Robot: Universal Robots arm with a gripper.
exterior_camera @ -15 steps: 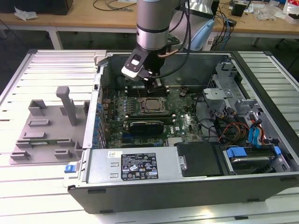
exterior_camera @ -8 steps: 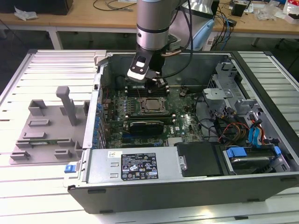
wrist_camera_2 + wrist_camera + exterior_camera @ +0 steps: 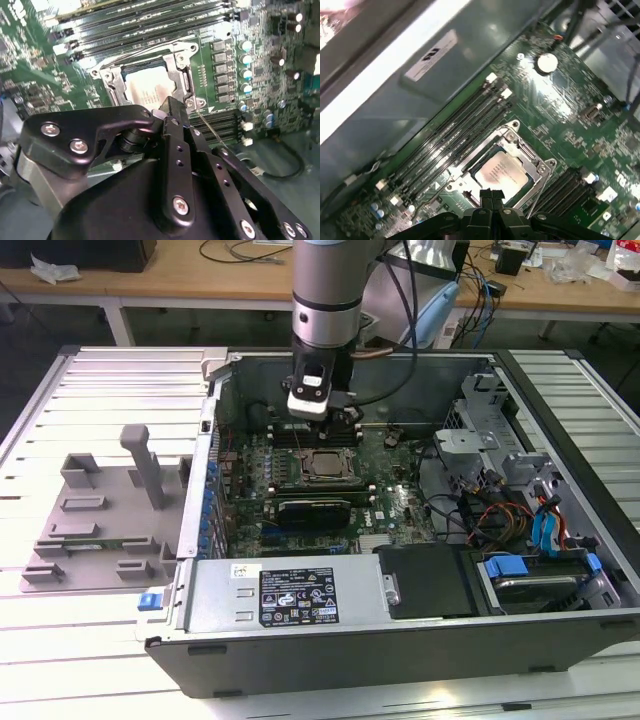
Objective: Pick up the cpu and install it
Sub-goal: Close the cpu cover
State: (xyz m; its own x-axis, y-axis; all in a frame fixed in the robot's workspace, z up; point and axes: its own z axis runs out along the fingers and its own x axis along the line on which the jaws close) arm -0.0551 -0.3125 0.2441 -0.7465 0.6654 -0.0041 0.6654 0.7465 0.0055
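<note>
Locate the cpu (image 3: 502, 172) lying flat inside the socket frame (image 3: 536, 161), pale top up, evidently set there so its contacts can mate; note the gripper (image 3: 491, 196) poised close above the socket, fingers pressed together on nothing, apparently clear of the chip; observe memory slots (image 3: 450, 140) flanking the socket on the motherboard (image 3: 570, 115), inside the opened computer case (image 3: 420, 640).

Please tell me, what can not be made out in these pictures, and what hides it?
- Second wrist view: the tool hides part of the cpu and of the socket frame.
- First wrist view: the shut tool covers one edge of the socket frame; the picture's edge cuts off its body.
- Exterior view: the cpu is too small to judge its seating.
</note>
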